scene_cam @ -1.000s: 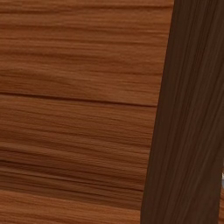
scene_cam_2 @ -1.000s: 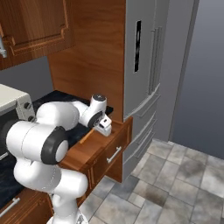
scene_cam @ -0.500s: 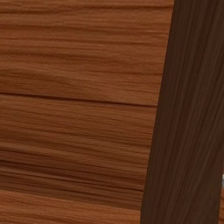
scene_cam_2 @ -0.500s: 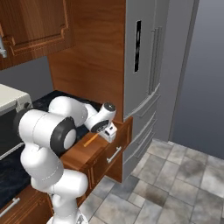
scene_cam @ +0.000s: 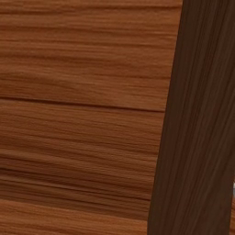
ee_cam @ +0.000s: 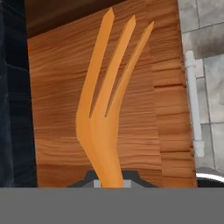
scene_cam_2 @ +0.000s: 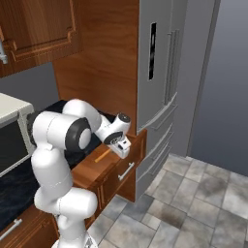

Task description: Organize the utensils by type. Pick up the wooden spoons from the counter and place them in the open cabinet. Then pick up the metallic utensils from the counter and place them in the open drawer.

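My gripper [ee_cam: 109, 183] is shut on the handle of an orange-gold fork [ee_cam: 98, 135] with three tines that point away from the hand. The fork hangs over the wooden inside of the open drawer [ee_cam: 57, 87], whose pale handle [ee_cam: 194, 109] runs along the right side. In the right base view the gripper [scene_cam_2: 121, 147] sits just above the drawer [scene_cam_2: 133, 162] near its front, and the fork [scene_cam_2: 102, 155] sticks out toward the counter side. No wooden spoons show.
A tall grey fridge [scene_cam_2: 160, 72] stands right of the drawer. A microwave [scene_cam_2: 9, 135] sits on the dark counter [scene_cam_2: 14, 186] at left, under a wooden upper cabinet [scene_cam_2: 38, 29]. Tiled floor [scene_cam_2: 193, 193] lies below. Brown wood panelling [scene_cam: 82, 114] is close in the left base view.
The arm has swung its elbow up and around, and the gripper with the fork has shifted slightly down and toward the drawer's front.
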### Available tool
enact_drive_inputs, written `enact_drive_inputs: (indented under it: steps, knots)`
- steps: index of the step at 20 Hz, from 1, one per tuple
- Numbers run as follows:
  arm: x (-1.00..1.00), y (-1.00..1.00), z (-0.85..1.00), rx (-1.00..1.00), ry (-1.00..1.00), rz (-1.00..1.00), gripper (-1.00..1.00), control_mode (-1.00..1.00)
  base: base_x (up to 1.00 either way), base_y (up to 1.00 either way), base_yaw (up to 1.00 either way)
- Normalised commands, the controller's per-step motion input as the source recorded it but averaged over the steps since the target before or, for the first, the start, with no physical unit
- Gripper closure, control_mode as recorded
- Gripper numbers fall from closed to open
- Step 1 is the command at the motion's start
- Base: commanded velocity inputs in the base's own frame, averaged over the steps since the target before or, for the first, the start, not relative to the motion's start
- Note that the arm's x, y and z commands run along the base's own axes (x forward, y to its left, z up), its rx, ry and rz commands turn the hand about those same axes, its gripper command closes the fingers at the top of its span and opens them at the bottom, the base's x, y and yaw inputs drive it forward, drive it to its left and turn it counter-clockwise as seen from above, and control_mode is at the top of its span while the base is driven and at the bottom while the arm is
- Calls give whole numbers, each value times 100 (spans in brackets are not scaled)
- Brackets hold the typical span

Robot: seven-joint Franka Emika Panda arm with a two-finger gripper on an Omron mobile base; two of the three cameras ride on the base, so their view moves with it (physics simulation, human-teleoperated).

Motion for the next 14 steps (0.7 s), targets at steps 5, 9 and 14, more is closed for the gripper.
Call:
enact_drive_inputs:
  steps: [5, 9, 14]
  knots:
    - [36, 0, -26, 0, 0, 0, 100, -100, 0, 0, 0]
    - [19, 0, -44, 0, -3, -1, 100, -100, 0, 0, 0]
    - [33, 0, -39, -2, 0, -5, 100, -100, 0, 0, 0]
